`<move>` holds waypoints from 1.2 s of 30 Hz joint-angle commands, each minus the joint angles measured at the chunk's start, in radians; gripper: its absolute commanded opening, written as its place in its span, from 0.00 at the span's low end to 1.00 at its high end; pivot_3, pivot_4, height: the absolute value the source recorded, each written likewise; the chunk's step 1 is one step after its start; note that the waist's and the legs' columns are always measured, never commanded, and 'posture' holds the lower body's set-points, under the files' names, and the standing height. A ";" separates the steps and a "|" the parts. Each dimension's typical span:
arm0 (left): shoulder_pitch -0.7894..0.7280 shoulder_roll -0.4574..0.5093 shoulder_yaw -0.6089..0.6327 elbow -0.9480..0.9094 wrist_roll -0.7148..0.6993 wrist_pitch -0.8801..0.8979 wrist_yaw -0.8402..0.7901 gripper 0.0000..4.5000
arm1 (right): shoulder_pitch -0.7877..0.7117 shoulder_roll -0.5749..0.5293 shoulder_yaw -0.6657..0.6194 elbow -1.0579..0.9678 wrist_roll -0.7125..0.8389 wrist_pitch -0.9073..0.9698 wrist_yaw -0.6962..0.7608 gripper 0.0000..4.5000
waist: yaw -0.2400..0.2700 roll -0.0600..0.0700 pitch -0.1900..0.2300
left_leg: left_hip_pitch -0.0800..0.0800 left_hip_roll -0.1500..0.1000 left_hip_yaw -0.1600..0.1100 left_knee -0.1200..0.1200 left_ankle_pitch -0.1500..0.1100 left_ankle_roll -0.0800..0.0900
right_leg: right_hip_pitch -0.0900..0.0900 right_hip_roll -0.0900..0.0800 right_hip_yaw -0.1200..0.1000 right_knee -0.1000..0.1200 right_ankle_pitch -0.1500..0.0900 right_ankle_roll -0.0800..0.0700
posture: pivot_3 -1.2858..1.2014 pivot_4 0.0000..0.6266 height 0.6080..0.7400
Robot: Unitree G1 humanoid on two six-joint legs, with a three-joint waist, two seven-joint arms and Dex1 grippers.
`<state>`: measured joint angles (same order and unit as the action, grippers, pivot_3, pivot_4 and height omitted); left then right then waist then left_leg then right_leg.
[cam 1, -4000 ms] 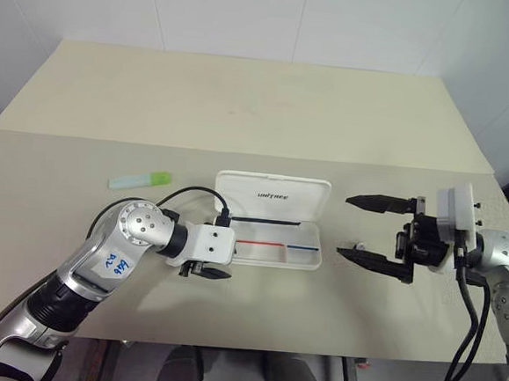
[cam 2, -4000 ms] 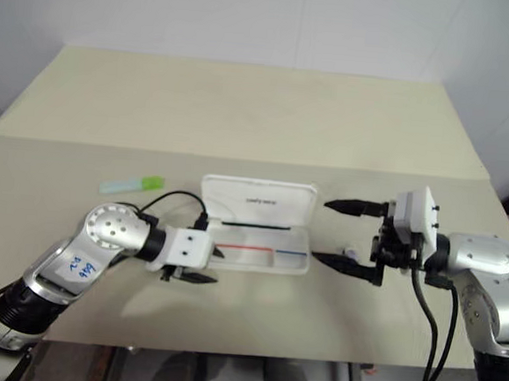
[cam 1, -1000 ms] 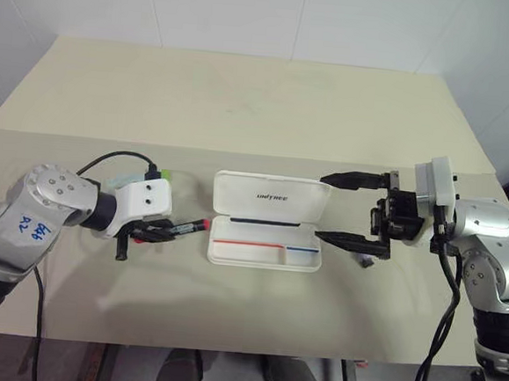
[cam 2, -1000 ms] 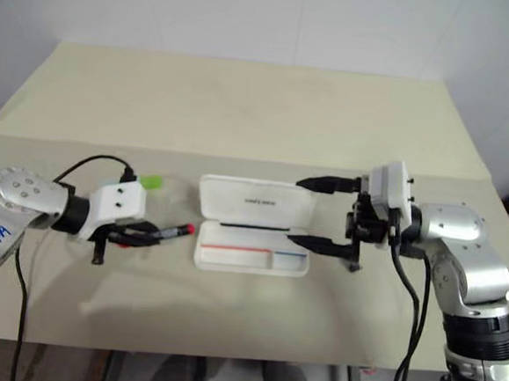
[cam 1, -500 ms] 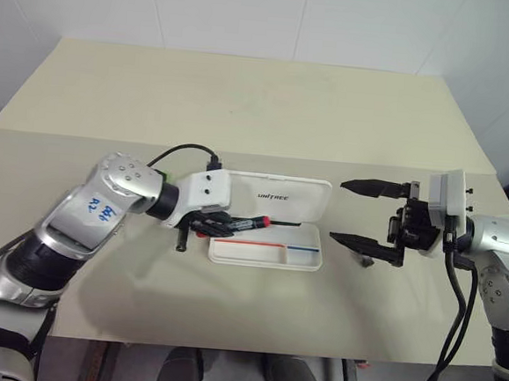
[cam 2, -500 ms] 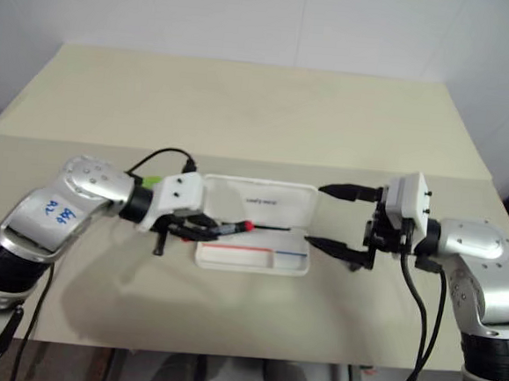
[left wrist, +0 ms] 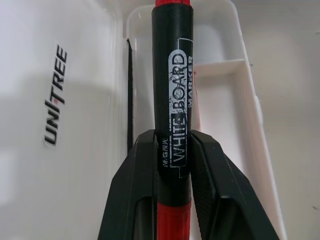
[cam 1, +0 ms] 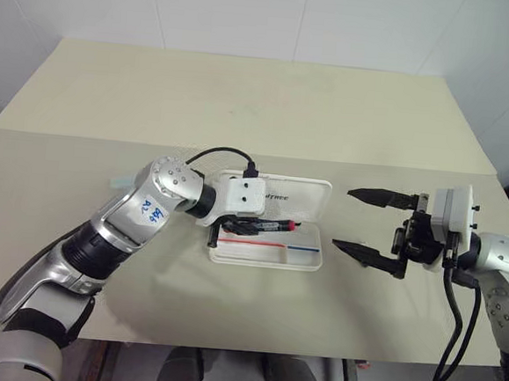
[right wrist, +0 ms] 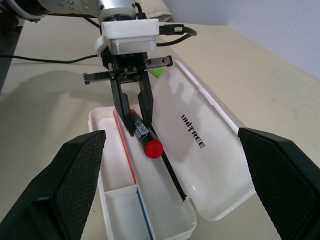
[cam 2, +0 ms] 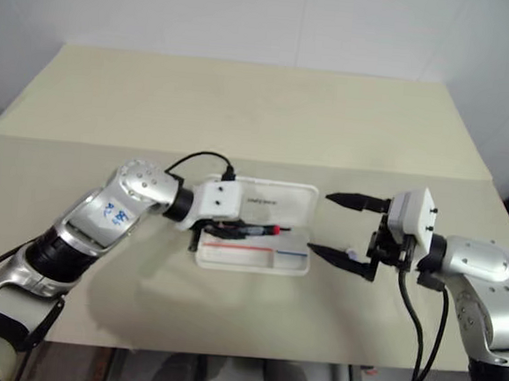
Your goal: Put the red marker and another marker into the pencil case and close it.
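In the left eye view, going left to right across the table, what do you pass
The pale green marker, mostly hidden behind the left arm → left gripper shut on the red marker → open pencil case, under the marker → right gripper, fingers spread wide and holding nothing.

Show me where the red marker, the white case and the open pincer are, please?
red marker (right wrist: 141, 132): right wrist view, on its black label band.
case (right wrist: 210, 131): right wrist view, on the inside of its open lid.
right pincer (cam 1: 368, 224): left eye view, midway between its two spread fingertips.
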<state>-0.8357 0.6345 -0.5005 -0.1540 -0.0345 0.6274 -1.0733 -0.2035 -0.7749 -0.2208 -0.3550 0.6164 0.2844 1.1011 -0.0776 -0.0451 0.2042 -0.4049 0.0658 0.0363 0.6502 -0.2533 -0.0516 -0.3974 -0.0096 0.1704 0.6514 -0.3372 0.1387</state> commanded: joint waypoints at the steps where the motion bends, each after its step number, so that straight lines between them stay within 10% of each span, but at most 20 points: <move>1: -0.024 -0.027 -0.007 0.052 0.045 -0.072 0.016 0.12 | 0.015 -0.007 -0.039 -0.043 0.020 -0.010 -0.011 1.00 | 0.001 0.000 0.000 | 0.000 0.000 0.000 0.000 0.000 0.000 | 0.000 0.000 0.000 0.000 0.000 0.000 | 0.52 0.24 1.00; 10: -0.038 -0.072 -0.039 0.152 0.123 -0.155 0.004 0.12 | 0.037 -0.033 -0.040 -0.098 0.054 0.019 0.002 1.00 | 0.006 0.000 0.000 | 0.000 0.000 0.000 0.000 0.000 0.000 | 0.001 0.000 0.000 0.000 0.000 0.000 | 0.52 0.24 1.00; 16: -0.039 -0.149 -0.004 0.133 0.099 -0.103 0.004 0.56 | 0.026 -0.027 -0.036 -0.096 0.053 0.018 -0.008 1.00 | 0.015 0.000 0.000 | 0.000 0.000 0.000 0.001 0.000 0.000 | 0.001 0.000 0.000 0.000 0.000 0.001 | 0.52 0.24 1.00; 29: -0.016 -0.164 0.062 -0.028 -0.021 0.018 -0.044 0.56 | -0.028 -0.002 0.009 -0.029 0.027 -0.019 0.014 1.00 | 0.020 0.000 0.000 | 0.000 0.000 0.000 0.001 0.000 0.000 | 0.001 0.000 0.000 0.000 0.000 0.001 | 0.52 0.24 1.00; 36: -0.022 -0.047 0.183 -0.110 -0.183 0.172 -0.132 0.97 | -0.105 0.010 0.036 0.030 0.016 -0.043 0.037 1.00 | 0.017 0.000 0.000 | 0.001 0.000 -0.001 0.001 0.000 0.000 | 0.001 0.000 0.000 0.001 0.000 0.001 | 0.52 0.24 1.00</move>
<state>-0.8462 0.5637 -0.3695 -0.2091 -0.1628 0.7636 -1.1755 -0.2875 -0.7694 -0.1703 -0.3238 0.6243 0.2618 1.1367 -0.0608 -0.0451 0.2042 -0.4041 0.0656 0.0356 0.6508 -0.2530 -0.0512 -0.3963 -0.0094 0.1703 0.6523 -0.3369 0.1395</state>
